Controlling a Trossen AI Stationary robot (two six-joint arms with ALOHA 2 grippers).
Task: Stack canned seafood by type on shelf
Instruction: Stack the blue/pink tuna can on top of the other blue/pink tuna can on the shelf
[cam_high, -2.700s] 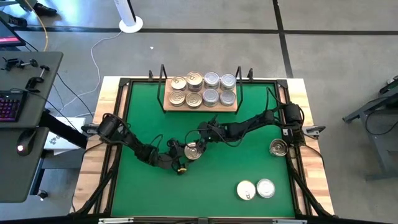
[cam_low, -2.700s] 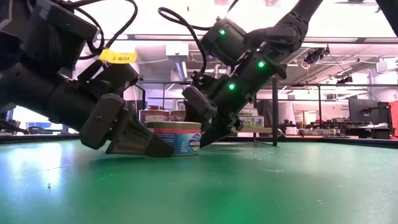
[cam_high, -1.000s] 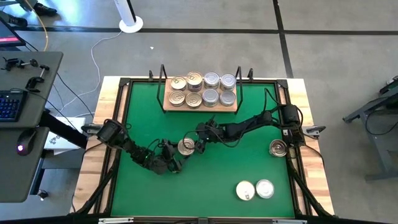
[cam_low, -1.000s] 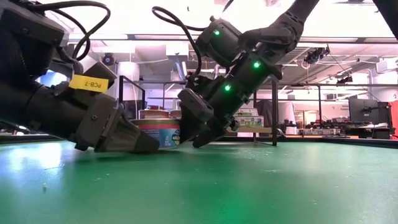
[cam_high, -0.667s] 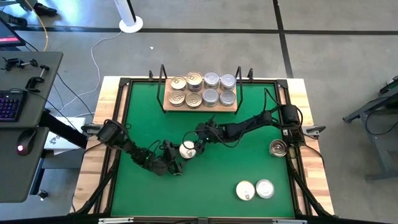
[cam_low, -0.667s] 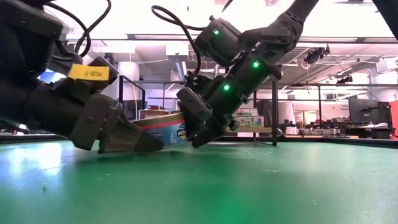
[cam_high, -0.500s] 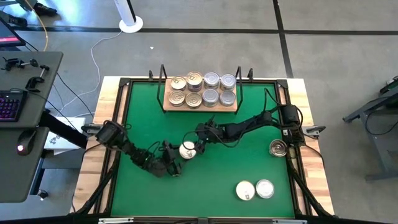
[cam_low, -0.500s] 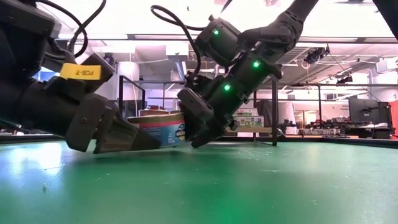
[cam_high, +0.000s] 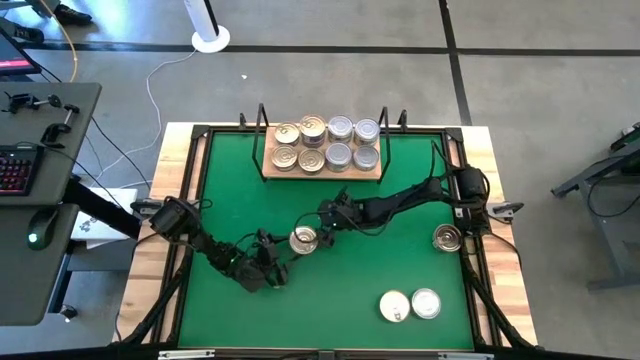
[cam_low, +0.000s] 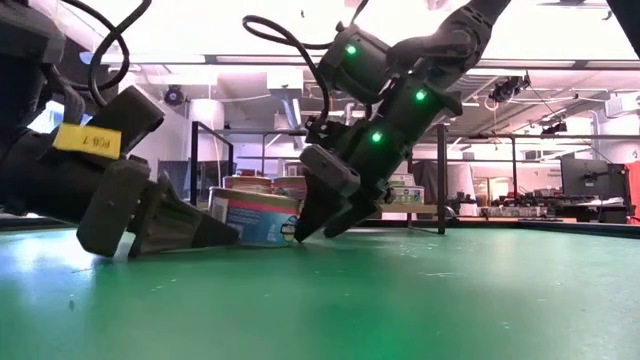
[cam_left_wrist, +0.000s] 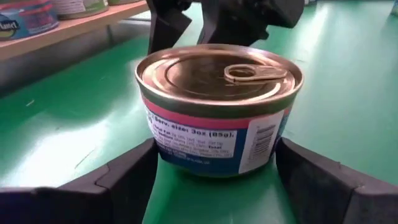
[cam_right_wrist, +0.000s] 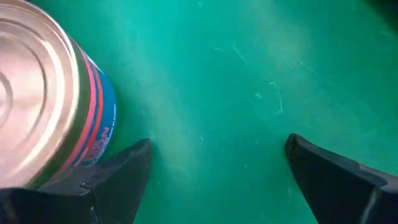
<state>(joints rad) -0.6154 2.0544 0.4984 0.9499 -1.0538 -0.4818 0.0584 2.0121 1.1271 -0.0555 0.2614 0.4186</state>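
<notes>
Gold-lidded can (cam_high: 303, 239) stands upright on the green mat (cam_high: 400, 270), mid-table, well short of the shelf (cam_high: 325, 166) at the far edge. It sits between both grippers: left gripper (cam_left_wrist: 214, 186) approaches from the near-left side, right gripper (cam_high: 325, 224) from the far-right side.

Key relation: in the left wrist view the can lies straight ahead of the left gripper, centred between its two fingers, one finger on each side of the can wall. Jaws part shut, w/ no gap visible at either side; looks gripped. Left gripper is the nearer one.

Right gripper: jaws wide apart, tips angled down to the mat. In the right wrist view the can (cam_right_wrist: 50, 93) lies off to one side, outside the fingers, not between them. In the low view its tips are just beside the can's right edge; contact cannot be confirmed.

Can appearance:
- Flat, round, short; axis vertical, so no long axis to align to. Grip across the diameter.
- Lid gold-tinted, ringed, pull tab (cam_left_wrist: 255, 73) on top.
- Label pink band over blue, white panel w/ small print & barcode.

Shelf holds eight cans, two rows: gold lids left, silver lids right. Judgement: this can belongs w/ the gold group at left.
</notes>
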